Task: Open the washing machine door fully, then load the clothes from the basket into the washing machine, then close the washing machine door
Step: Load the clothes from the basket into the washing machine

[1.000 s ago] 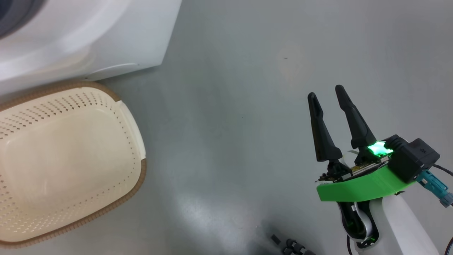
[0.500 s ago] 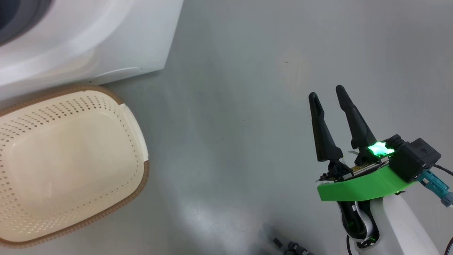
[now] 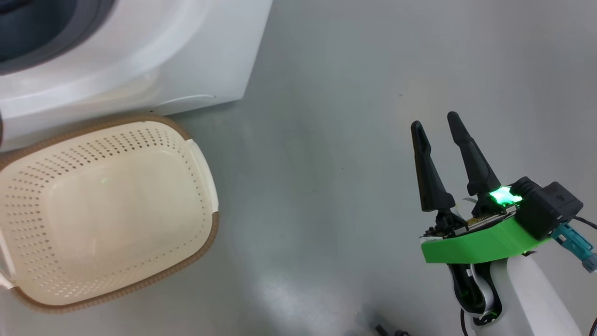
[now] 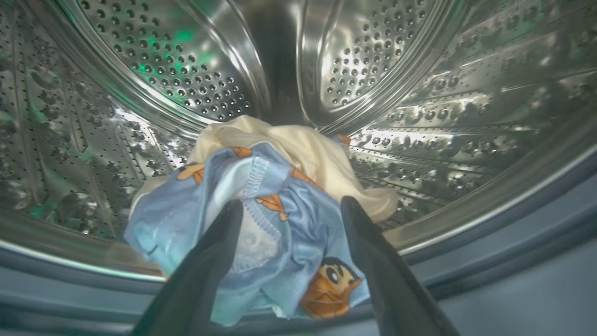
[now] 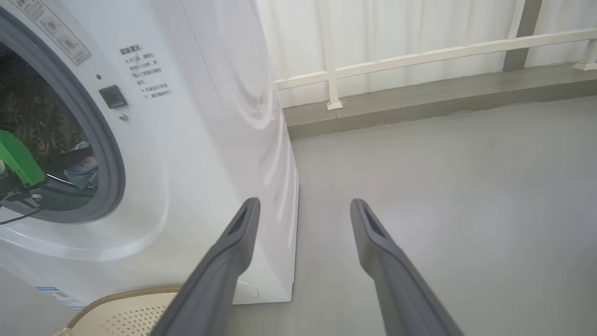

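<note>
My left gripper (image 4: 291, 205) reaches into the washing machine's steel drum (image 4: 210, 70), open. The light blue printed garment (image 4: 196, 219) lies bunched between and behind its fingers. The cream garment (image 4: 317, 154) lies just beyond it on the drum floor. The grey-blue gasket (image 4: 513, 242) runs below. The cream basket (image 3: 205, 233) stands on the floor before the white washing machine (image 3: 186, 70), with nothing inside. My right gripper (image 3: 434, 120) hovers open over the floor to the right, also seen as the right gripper (image 5: 304, 203). The washing machine door is out of view.
Grey floor (image 3: 326, 140) stretches between basket and right arm. A white railing (image 5: 396, 60) and low kerb stand behind the machine (image 5: 210, 140). My left arm's green wrist part (image 5: 16, 158) shows inside the machine's opening. The basket rim (image 5: 126, 298) lies below.
The head camera has shifted, so the basket and machine sit further right and lower in the picture. The right gripper holds the same open pose.
</note>
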Tool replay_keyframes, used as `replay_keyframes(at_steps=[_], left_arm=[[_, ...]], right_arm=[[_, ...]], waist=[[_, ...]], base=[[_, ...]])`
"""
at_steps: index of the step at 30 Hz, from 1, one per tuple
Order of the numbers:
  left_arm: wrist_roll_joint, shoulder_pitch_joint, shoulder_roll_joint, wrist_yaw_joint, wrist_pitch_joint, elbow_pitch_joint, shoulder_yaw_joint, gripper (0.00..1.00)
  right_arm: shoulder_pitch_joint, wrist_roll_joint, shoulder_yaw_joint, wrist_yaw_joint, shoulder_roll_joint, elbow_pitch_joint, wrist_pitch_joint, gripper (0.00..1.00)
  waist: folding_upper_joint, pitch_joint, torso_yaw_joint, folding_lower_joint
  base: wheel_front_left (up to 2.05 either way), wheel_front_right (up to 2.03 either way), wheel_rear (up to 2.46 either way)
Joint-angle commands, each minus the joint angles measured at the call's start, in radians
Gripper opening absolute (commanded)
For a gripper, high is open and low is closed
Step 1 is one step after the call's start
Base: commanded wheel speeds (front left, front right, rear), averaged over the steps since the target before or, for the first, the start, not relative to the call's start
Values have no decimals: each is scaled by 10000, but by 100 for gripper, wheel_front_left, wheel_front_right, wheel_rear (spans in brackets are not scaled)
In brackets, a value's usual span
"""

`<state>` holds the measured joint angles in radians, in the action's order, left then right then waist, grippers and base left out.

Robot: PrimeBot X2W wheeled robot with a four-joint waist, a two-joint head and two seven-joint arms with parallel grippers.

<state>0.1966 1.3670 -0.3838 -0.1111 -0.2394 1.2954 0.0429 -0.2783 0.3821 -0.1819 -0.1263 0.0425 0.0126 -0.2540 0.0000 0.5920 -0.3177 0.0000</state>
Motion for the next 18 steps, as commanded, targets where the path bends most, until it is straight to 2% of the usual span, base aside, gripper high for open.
replay_keyframes(at_steps=[1, 3, 6, 13, 18], left_arm=[[165, -279, -306, -62, -132, -328, -136, 100], [375, -567, -188, -102, -200, -618, -271, 100], [589, -1275, -44, -125, -217, -1804, -551, 100], [439, -3482, 538, -39, -221, -4412, -1146, 100], [182, -4638, 1030, 14, -222, -5535, -1536, 100]], right_arm=[[123, -94, -53, -44, 78, -170, -78, 100], [153, -171, 5, -44, 78, -158, -78, 100], [207, -276, 135, -44, 78, -172, -78, 100], [385, -561, 296, -44, 78, -157, -78, 100], [518, -782, 417, -44, 80, -49, -78, 100]], waist=[[0, -186, 168, 0], [0, -329, 262, 0], [0, -534, 423, 0], [0, -1149, 752, 0], [0, -1573, 1032, 0]], base=[[0, 0, 0], [0, 0, 0], [0, 0, 0], [0, 0, 0], [0, 0, 0]])
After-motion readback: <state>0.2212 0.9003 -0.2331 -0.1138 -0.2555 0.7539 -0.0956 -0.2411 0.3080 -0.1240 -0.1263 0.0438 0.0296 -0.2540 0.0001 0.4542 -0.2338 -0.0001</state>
